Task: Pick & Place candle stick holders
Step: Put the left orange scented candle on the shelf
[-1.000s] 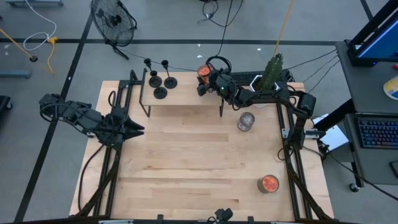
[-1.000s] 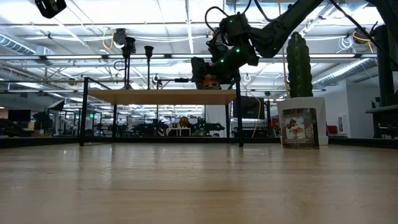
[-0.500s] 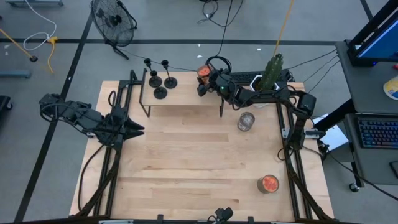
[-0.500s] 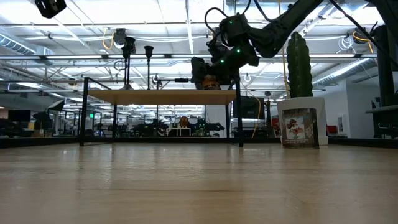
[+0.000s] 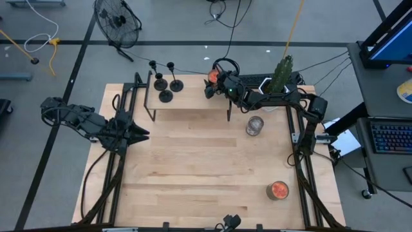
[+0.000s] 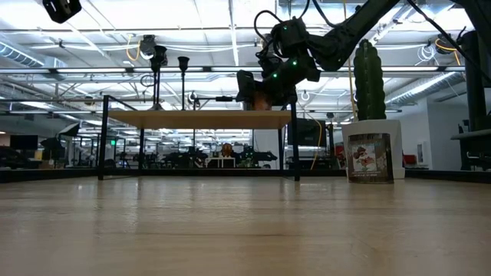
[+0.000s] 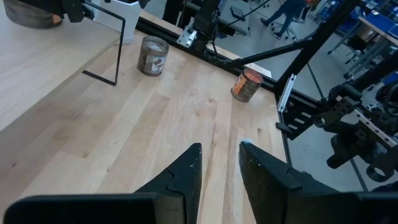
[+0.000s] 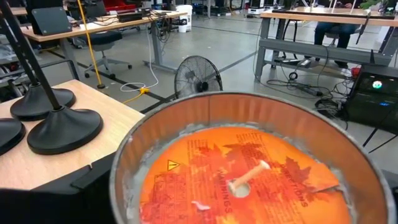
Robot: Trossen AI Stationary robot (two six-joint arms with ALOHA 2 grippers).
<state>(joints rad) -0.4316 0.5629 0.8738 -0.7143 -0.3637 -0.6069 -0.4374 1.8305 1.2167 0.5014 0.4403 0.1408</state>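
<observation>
Three candle stick holders [image 5: 166, 85] stand clustered upright on left end of raised shelf [image 5: 193, 102], none gripped; placement looks done. Right gripper [image 5: 209, 90] hovers at shelf's right end, fingers spread around orange candle tin [image 8: 245, 168]. Left gripper [image 7: 219, 163] waits high over surface [image 5: 193, 161], fingers slightly apart, empty. Two more tins remain on surface.

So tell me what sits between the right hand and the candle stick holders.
High view: only bare shelf top separates the right hand from the candle stick holders.

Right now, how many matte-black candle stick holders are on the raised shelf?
3: all clustered at the raised wooden shelf's left end, one rearmost-left, one beside it, one nearer the front. None seem hidden.
</observation>
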